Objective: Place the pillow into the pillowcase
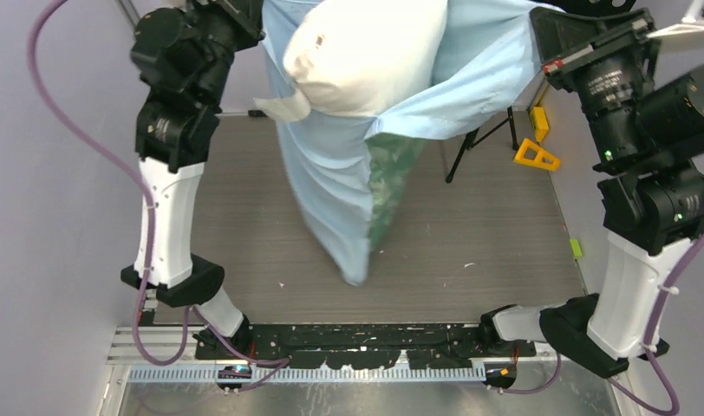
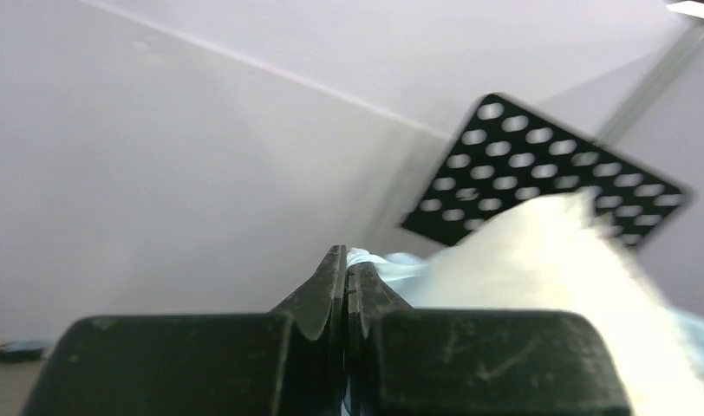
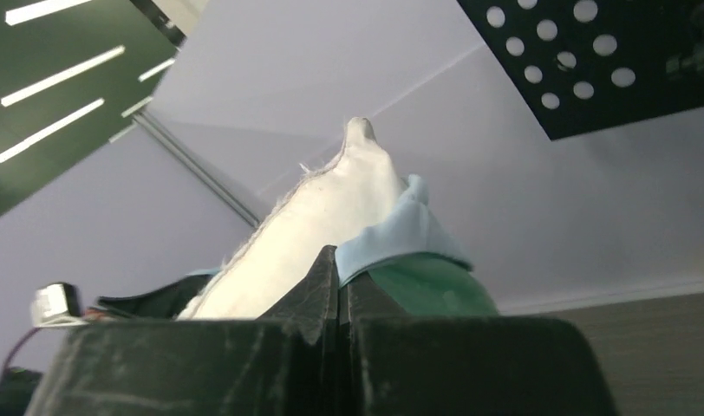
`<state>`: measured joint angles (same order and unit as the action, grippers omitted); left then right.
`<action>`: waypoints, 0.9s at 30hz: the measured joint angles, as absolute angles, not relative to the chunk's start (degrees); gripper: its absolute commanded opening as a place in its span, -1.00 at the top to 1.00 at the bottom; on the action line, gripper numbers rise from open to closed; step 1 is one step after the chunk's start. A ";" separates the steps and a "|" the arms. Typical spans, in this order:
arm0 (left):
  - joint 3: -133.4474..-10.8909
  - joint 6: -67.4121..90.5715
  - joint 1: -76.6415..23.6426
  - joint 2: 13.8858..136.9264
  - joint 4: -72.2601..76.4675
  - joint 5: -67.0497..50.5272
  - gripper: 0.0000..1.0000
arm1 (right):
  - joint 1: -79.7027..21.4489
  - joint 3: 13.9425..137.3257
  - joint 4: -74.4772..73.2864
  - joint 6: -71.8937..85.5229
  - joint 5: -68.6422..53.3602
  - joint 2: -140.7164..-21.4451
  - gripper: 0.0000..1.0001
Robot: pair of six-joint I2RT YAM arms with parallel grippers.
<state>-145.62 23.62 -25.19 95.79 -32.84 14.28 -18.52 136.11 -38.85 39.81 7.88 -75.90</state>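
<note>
Top view: the pillow [image 1: 366,56] sits high at the far edge. Its upper part bulges out of the pillowcase [image 1: 331,173], which hangs as a long sack over the table [image 1: 244,217]. The sack's lower tip is low over the near half; contact cannot be determined. A mint-green face shows at its right fold. Cloth hides the right fingertips here; the left ones are out of view.

Left wrist view: the left gripper [image 2: 345,264] has its fingers pressed together on a sliver of light-blue hem, the pillow just beside.

Right wrist view: the right gripper [image 3: 338,260] is clamped on the pillowcase edge, blue over green, with the pillow rising beyond.

Table surface shows on both sides of the sack. A yellow triangular piece [image 1: 535,154] and a tripod leg [image 1: 479,143] stand at the far right edge, well apart from the tip
</note>
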 measured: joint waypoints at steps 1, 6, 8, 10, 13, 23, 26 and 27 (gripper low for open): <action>-145.73 25.06 -25.15 94.61 -32.32 13.02 1.00 | -18.52 137.14 -39.66 39.99 7.33 -77.19 0.99; -147.59 30.94 -31.16 93.73 -27.77 4.84 1.00 | -18.20 143.06 -48.58 38.74 7.20 -85.60 0.99; -149.18 29.47 -39.38 96.01 -27.64 4.73 1.00 | -16.58 144.00 -50.87 37.91 8.01 -88.47 0.99; -150.82 28.01 -45.36 99.50 -28.10 3.60 1.00 | -15.22 143.96 -52.60 37.58 8.82 -89.19 0.99; -151.79 26.41 -47.81 103.44 -29.08 3.11 1.00 | -14.17 143.65 -53.28 37.39 9.82 -88.64 0.99; -145.58 35.90 -16.51 100.05 -35.00 2.76 1.00 | -13.93 139.11 -48.80 38.17 6.87 -81.23 1.00; -147.44 38.28 -16.38 99.13 -31.79 1.58 1.00 | -14.04 140.00 -47.92 38.68 5.87 -81.82 1.00; -148.11 38.76 -16.53 98.76 -31.38 0.93 1.00 | -14.00 140.07 -47.66 39.09 5.48 -82.17 0.99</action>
<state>-148.11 38.76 -16.53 98.76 -31.38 0.93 -14.00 140.07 -47.66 39.09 5.48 -82.17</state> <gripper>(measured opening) 0.009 0.022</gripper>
